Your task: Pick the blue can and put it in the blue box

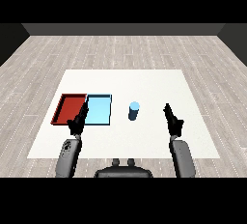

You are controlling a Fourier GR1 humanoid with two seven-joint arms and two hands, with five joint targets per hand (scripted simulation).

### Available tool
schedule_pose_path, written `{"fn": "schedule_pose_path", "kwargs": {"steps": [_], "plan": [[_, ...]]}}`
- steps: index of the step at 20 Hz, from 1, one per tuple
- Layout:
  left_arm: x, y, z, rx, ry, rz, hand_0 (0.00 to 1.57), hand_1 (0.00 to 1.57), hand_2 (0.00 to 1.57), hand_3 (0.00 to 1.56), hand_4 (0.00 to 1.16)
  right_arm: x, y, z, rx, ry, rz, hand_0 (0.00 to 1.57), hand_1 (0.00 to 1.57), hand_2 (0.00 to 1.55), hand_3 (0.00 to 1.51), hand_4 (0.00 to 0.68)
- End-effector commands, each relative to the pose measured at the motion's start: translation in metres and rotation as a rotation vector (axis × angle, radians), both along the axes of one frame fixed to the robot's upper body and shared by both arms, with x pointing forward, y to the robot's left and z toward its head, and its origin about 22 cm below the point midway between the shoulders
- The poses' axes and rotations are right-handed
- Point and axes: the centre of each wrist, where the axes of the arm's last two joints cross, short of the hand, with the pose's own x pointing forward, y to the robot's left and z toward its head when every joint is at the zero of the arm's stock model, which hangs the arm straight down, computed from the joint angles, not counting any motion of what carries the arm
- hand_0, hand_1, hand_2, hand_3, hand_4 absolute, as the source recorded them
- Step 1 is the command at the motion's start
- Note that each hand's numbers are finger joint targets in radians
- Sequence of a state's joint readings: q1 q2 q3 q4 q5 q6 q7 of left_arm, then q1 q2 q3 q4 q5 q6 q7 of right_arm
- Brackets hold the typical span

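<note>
**Blue can stands alone between the trays and the right hand**

Grey wood-plank flooring (120, 49) runs back to a dark wall, and on it sits the white table (125, 141), taking up the middle of what I can see from the head view. Its surface is pale and plain, wider at the near edge than at the far one.

Two shallow trays lie side by side on the table's left half, touching along their long edges. The red tray (61, 108) is the outer one; the light blue tray (107, 103) lies just to its right, nearer the centre.

Both grey forearms come up from the lower corners. The left forearm (67, 156) rises toward the trays, and the left hand (78, 121) hangs over the near edge where the two trays meet, its dark fingers straight and pointing forward, close together, holding nothing. The right forearm (182, 158) comes in on the other side, and the right hand (172, 120) is held over bare table, fingers likewise straight and narrow, pointing away from the robot, with nothing in them.

The blue can (133, 111) stands upright on the table, just beside the light blue tray's right edge but apart from it. It sits between that tray and the right hand, nearer the tray, and neither hand touches it.
</note>
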State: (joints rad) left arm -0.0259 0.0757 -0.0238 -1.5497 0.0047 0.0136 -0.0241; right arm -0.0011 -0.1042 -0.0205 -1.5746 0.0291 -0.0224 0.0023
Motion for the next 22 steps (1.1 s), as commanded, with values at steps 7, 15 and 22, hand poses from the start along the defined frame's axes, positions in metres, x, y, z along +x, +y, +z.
{"fn": "schedule_pose_path", "kwargs": {"steps": [7,15,22], "plan": [[0.004,0.005,0.033,-0.11,-0.349,-0.003,0.0,0.0,0.0,0.0,0.0,0.046,0.036,0.031,0.203,-0.256,0.136,0.0,0.0,0.0,0.0,0.0],[-0.008,-0.009,-0.001,-0.164,-0.41,-0.028,0.0,0.0,0.0,0.0,0.0,0.048,0.026,-0.004,0.256,-0.311,0.19,0.0,0.0,0.0,0.0,0.0],[-0.01,0.012,-0.016,-0.191,-0.403,-0.023,0.0,0.0,0.0,0.0,0.0,0.059,0.011,0.003,0.245,-0.31,0.175,0.0,0.0,0.0,0.0,0.0]]}}
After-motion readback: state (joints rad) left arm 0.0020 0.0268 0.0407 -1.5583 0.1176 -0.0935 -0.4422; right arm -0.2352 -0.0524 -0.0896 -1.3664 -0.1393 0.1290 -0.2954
